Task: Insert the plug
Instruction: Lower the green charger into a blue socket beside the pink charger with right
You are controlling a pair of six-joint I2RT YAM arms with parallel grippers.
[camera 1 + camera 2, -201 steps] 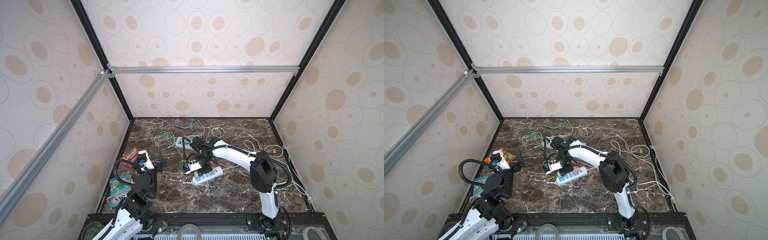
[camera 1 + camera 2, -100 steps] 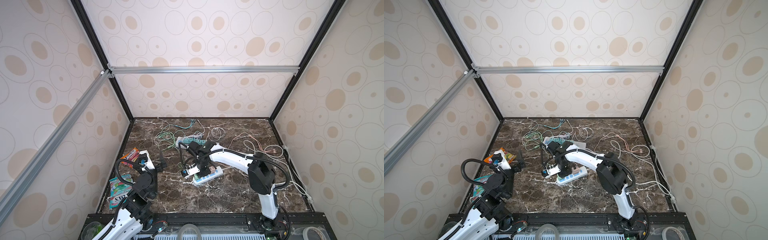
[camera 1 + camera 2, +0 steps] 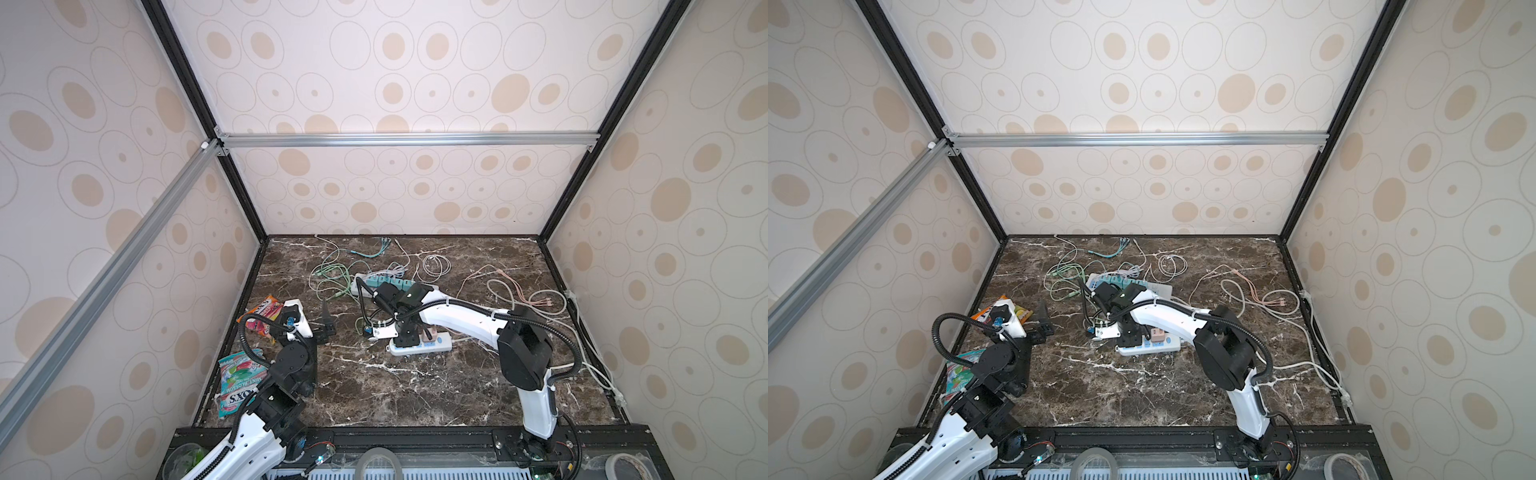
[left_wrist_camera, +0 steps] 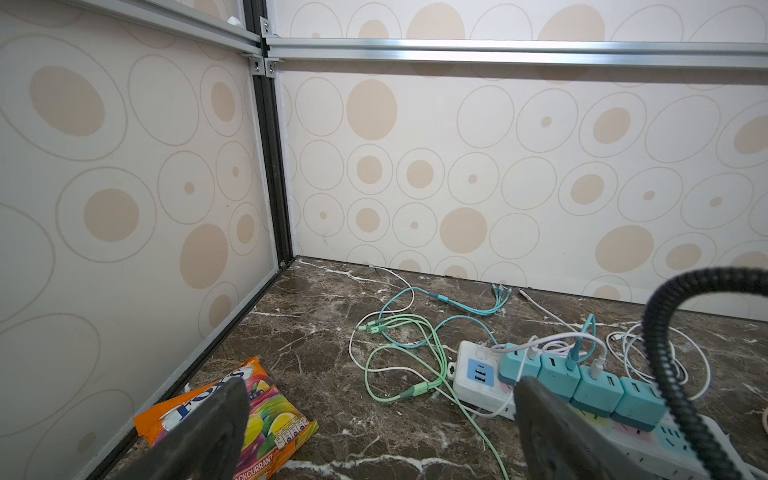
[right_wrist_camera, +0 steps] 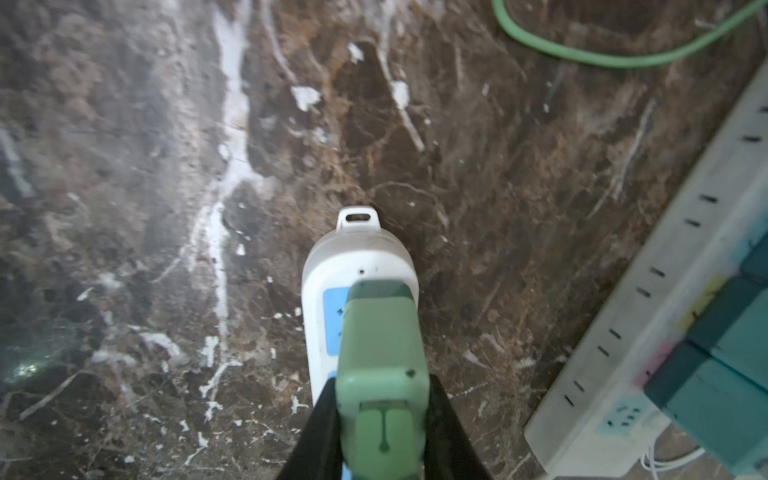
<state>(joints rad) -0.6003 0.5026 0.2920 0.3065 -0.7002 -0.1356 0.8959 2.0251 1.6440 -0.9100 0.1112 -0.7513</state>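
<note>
Right gripper (image 3: 405,337) has stayed about over the left end of the near power strip (image 3: 420,345), where it points downward, while the strip has turned; the left gripper (image 3: 326,328) has not shifted.

Top views: in both, the right arm reaches across the middle so that its gripper stands directly over the near power strip; the green plug is hidden beneath the gripper body; a pink plug (image 3: 430,332) already sits in the strip just beside it, so the free end is the likely target; the left gripper waits well apart, near a sweet bag (image 3: 262,311), presumably to keep clear.

Left wrist view: the left gripper (image 4: 380,392) has its jaws spread wide with nothing between them; beyond lie the far power strip (image 4: 478,376), its row of teal chargers (image 4: 594,386) and a loose green cable (image 4: 415,345) on the table (image 4: 316,316).

Right wrist view: the right gripper (image 5: 382,415) is closed partway, pinching the green plug (image 5: 382,332) by its two flat sides, a hold that should keep the pins square to the sockets; the plug stands upright over the blue-panelled end of the near power strip (image 5: 357,253); whether its pins are seated cannot be told; the far power strip (image 5: 648,316) lies to one side, apart.
</note>
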